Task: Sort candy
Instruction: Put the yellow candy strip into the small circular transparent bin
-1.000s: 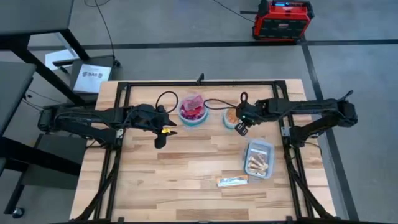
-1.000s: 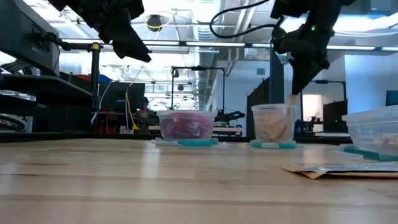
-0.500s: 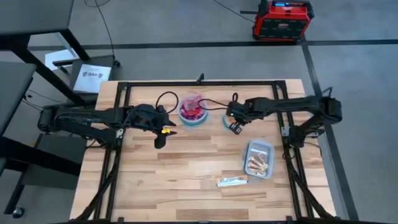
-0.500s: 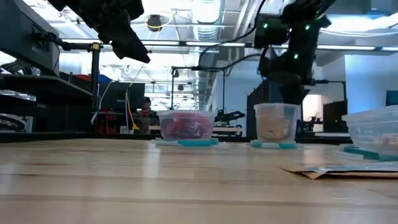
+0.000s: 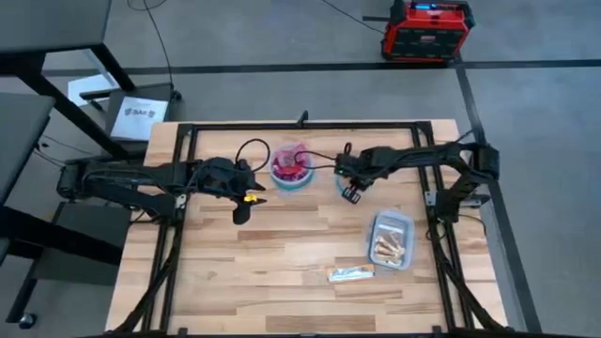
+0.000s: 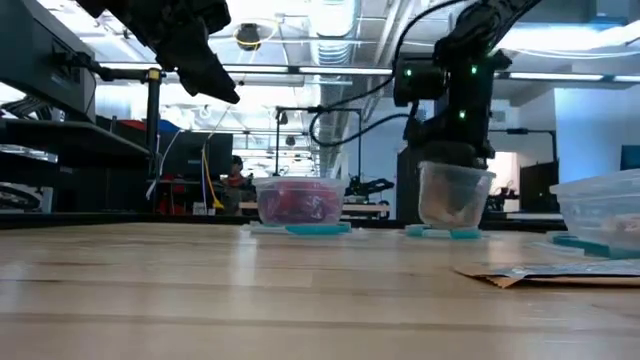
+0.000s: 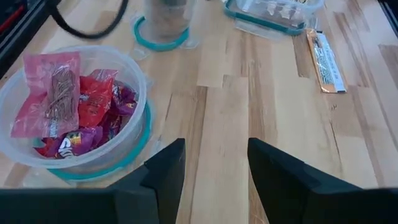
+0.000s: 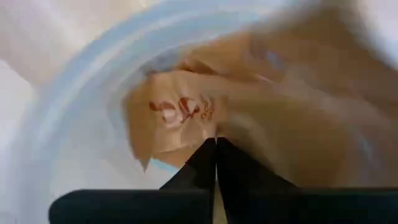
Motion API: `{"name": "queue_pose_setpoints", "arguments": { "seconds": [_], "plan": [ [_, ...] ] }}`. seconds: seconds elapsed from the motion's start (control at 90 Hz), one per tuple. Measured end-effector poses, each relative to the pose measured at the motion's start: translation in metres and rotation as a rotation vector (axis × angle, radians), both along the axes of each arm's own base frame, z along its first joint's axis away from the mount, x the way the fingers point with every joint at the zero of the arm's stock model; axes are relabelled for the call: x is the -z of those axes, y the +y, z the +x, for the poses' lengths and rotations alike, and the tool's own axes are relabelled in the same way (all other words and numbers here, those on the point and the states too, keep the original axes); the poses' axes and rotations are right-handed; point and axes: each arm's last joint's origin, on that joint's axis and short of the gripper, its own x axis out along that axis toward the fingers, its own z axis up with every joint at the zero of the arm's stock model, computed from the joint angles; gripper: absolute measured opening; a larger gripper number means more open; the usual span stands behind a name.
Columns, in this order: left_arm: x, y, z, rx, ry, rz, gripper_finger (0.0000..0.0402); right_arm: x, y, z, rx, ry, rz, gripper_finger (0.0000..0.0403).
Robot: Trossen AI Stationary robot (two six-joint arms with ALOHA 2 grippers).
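Since a second ago the right gripper [image 5: 349, 191] has stayed right over the second bowl [image 6: 455, 197], and that bowl now leans tilted beneath it. Seen past its own fingertips [image 8: 216, 163], which are pressed together with no gap, orange-wrapped candy [image 8: 186, 121] lies just ahead inside the bowl's pale wall; whether any wrapper is pinched between them cannot be told. Off to that gripper's left stands the first bowl [image 5: 292, 173], filled with red and purple candy [image 7: 81, 115]. Beyond it the left gripper [image 7: 211, 171] hovers above bare table [image 5: 282, 244], fingers spread and holding nothing, unchanged. A clear tub [image 5: 390, 239] sits well apart.
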Motion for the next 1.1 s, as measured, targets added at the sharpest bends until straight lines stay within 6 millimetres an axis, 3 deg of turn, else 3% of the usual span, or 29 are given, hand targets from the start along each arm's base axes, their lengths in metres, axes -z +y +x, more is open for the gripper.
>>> {"name": "queue_pose_setpoints", "arguments": {
  "seconds": [0.322, 0.433, 0.533, 0.667, 0.822, 0.967, 1.1],
  "plan": [
    [0.000, 0.000, 0.000, 0.000, -0.002, 0.000, 0.0159, -0.057, 0.007, -0.011, -0.037, -0.134, -0.044, 0.0000],
    [0.000, 0.000, 0.000, 0.000, 0.003, -0.001, 0.0159, -0.078, 0.033, -0.019, -0.109, -0.198, -0.050, 0.0000],
    [0.000, 0.000, 0.000, -0.001, 0.003, -0.001, 0.0159, -0.086, 0.070, -0.020, -0.222, -0.307, 0.020, 0.0000],
    [0.000, 0.000, 0.000, -0.001, 0.002, -0.003, 0.0159, -0.073, 0.133, -0.014, -0.413, -0.393, 0.152, 0.0000],
    [0.000, 0.000, 0.000, -0.002, 0.002, -0.003, 0.0159, -0.033, 0.204, -0.012, -0.524, -0.355, 0.242, 0.0008],
    [0.000, 0.000, 0.000, -0.008, 0.002, -0.015, 0.0159, 0.000, 0.243, -0.013, -0.516, -0.239, 0.268, 0.0061],
    [0.000, 0.000, 0.000, -0.008, 0.002, -0.016, 0.0159, 0.016, 0.260, -0.008, -0.511, -0.203, 0.255, 0.0133]
  ]
}}
